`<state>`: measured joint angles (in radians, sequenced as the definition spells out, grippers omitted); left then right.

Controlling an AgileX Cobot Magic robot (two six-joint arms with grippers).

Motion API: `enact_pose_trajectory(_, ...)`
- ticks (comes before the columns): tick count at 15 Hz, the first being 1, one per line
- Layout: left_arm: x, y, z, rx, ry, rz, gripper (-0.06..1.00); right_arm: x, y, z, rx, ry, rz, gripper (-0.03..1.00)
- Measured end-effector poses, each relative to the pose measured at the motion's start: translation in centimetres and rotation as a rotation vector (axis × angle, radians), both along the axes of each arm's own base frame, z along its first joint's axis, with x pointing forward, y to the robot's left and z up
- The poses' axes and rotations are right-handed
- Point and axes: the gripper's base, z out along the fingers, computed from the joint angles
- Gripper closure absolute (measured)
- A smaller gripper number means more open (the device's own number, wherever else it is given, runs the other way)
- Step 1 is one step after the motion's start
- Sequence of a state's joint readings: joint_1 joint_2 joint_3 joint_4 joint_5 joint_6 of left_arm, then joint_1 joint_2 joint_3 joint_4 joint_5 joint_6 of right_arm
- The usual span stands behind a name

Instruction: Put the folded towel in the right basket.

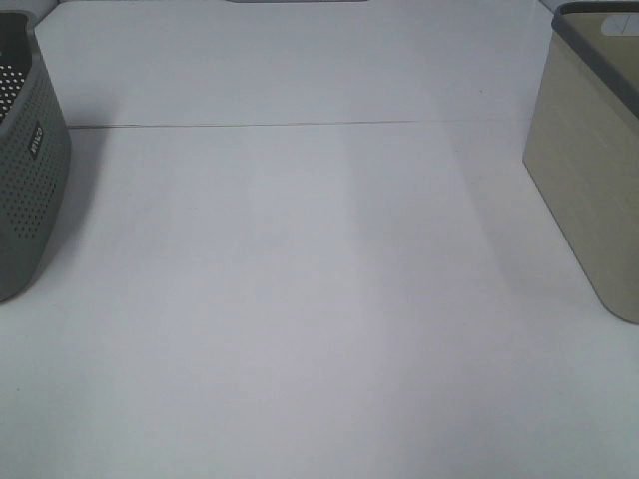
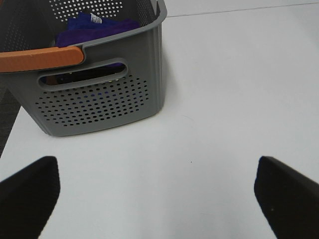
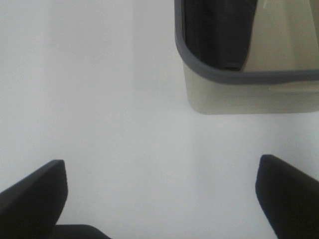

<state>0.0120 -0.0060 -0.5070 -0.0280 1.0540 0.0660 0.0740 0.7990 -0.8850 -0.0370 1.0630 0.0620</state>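
Note:
A folded purple towel (image 2: pixel 94 27) lies inside a grey perforated basket (image 2: pixel 94 99) with an orange handle (image 2: pixel 40 59). That basket stands at the left edge of the high view (image 1: pixel 25 170). The right basket (image 1: pixel 589 180) is beige with a dark grey rim and stands at the right edge; the right wrist view shows it (image 3: pixel 249 94) with something dark inside. My left gripper (image 2: pixel 157 199) is open and empty, above the table in front of the grey basket. My right gripper (image 3: pixel 159 199) is open and empty, in front of the beige basket. Neither gripper shows in the high view.
A white table (image 1: pixel 319 299) spans the view between the two baskets, with a thin seam line (image 1: pixel 300 126) across its far part.

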Motion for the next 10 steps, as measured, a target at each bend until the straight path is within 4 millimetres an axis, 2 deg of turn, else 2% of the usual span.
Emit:
enact_pose_trajectory(3,0.0,0.0,0.0,0.0,0.0,0.0,-0.05,-5.0,-0.3,-3.4,0.002,-0.06,0.019,-0.02)
enact_pose_trajectory(6,0.0,0.0,0.0,0.0,0.0,0.0,-0.05,-8.5,-0.1,-6.5,-0.009,-0.128,0.101,-0.02)
enact_pose_trajectory(8,0.0,0.0,0.0,0.0,0.0,0.0,-0.05,-10.5,0.2,-7.8,0.009,-0.183,0.163,-0.02)
enact_pose_trajectory(10,0.0,0.0,0.0,0.0,0.0,0.0,-0.05,-12.2,0.2,-8.3,0.0,-0.251,0.189,-0.02)
